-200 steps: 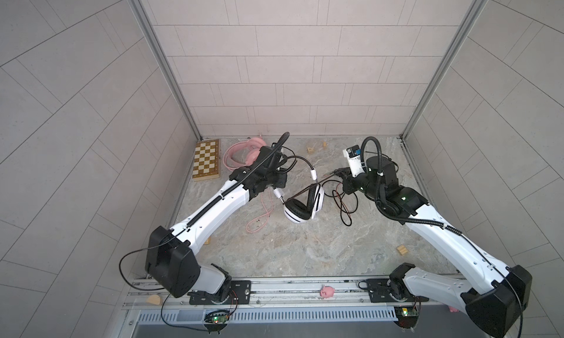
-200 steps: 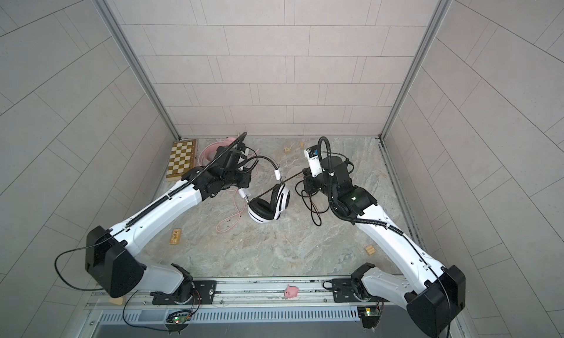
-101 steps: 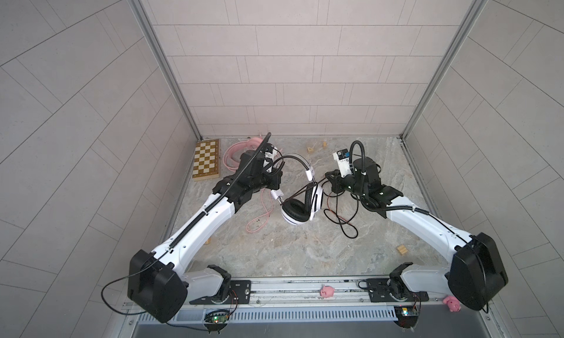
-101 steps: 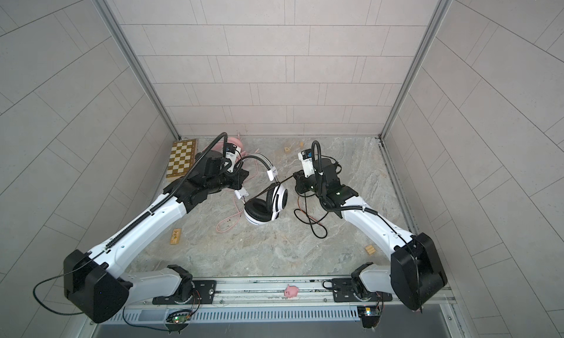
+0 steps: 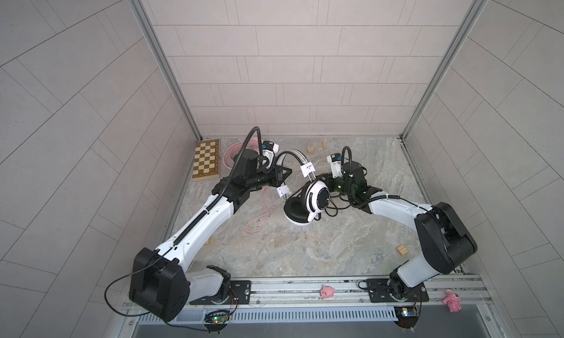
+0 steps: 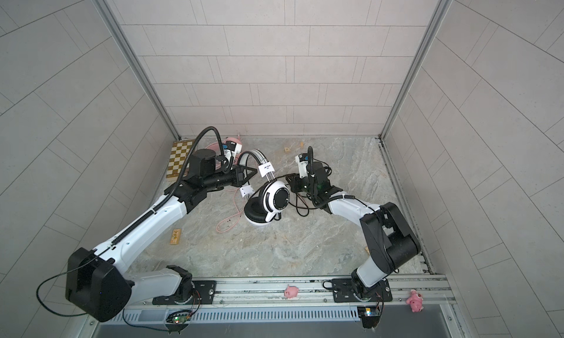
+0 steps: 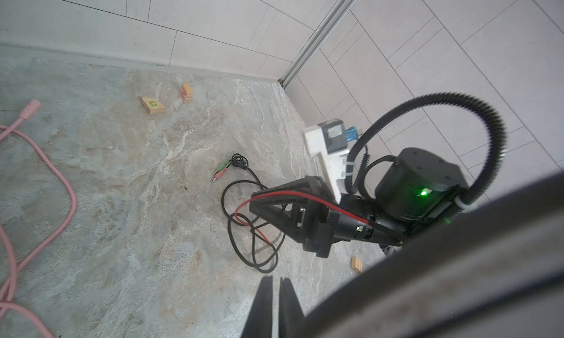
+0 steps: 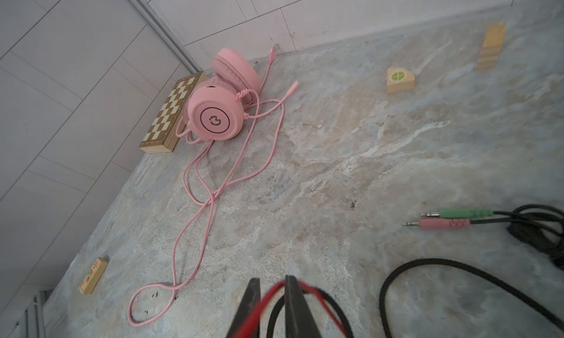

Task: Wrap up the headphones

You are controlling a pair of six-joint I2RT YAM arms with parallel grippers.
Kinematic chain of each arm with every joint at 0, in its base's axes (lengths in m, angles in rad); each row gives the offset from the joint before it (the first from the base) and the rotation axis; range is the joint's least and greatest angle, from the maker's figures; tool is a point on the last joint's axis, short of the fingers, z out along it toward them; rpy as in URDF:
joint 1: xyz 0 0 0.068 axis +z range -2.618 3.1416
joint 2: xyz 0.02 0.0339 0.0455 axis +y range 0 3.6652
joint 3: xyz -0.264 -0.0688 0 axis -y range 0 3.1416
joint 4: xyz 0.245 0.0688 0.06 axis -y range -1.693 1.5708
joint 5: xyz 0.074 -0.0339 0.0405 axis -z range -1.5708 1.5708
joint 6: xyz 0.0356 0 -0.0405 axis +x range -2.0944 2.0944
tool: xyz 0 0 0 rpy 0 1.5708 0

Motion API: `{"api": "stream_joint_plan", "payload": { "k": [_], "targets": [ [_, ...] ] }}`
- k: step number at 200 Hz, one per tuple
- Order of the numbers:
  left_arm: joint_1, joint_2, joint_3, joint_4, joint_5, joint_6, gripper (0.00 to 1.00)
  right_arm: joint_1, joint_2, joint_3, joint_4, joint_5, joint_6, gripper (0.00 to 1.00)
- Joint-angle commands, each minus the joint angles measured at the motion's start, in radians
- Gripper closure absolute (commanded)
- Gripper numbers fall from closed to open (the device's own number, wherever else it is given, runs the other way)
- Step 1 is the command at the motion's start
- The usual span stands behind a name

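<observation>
Pale tiled walls box in a marbled table (image 5: pixel 305 254). Near its middle the white headphones (image 5: pixel 317 196) hang tilted at the left gripper (image 5: pixel 283 172), whose fingers are pressed together inside the headband's arc; whether they pinch it cannot be told. One black pad rests on the stone. The pink headphones (image 8: pixel 215 116) lie in the rear left corner against a chessboard (image 8: pixel 171 113), their cord sprawled loose. The black cable (image 8: pixel 457 269) lies in slack loops, one strand passing between the slightly parted fingers of the right gripper (image 8: pixel 271 280). Through that gap the strand could slip free and the loops tangle.
</observation>
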State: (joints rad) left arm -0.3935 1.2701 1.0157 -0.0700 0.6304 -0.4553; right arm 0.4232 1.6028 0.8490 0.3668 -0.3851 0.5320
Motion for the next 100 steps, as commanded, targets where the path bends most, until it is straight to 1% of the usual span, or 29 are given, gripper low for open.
{"api": "stream_joint_plan", "payload": {
  "k": [1,9,35,62,73,86,100],
  "targets": [
    [0.005,-0.002,0.017,0.089,0.084,-0.056,1.0,-0.002,0.05,0.018,0.084,-0.021,0.083,0.83],
    [0.004,-0.003,0.016,0.092,0.083,-0.054,1.0,0.003,0.064,0.021,0.081,-0.023,0.083,0.83],
    [0.01,-0.01,0.011,0.118,0.099,-0.065,1.0,0.012,0.105,0.033,0.06,0.02,0.06,0.83],
    [0.014,-0.017,0.006,0.121,0.087,-0.066,1.0,0.016,0.155,0.036,0.07,0.009,0.056,0.82],
    [0.022,-0.016,0.006,0.13,0.095,-0.076,1.0,0.018,0.164,0.055,0.038,0.014,0.041,0.82],
    [0.032,-0.017,0.008,0.143,0.107,-0.09,1.0,0.022,0.169,0.068,-0.022,0.041,0.026,0.82],
    [0.038,-0.026,0.016,0.16,0.106,-0.11,1.0,0.029,0.17,0.058,-0.036,0.088,-0.018,0.82]
  ]
}}
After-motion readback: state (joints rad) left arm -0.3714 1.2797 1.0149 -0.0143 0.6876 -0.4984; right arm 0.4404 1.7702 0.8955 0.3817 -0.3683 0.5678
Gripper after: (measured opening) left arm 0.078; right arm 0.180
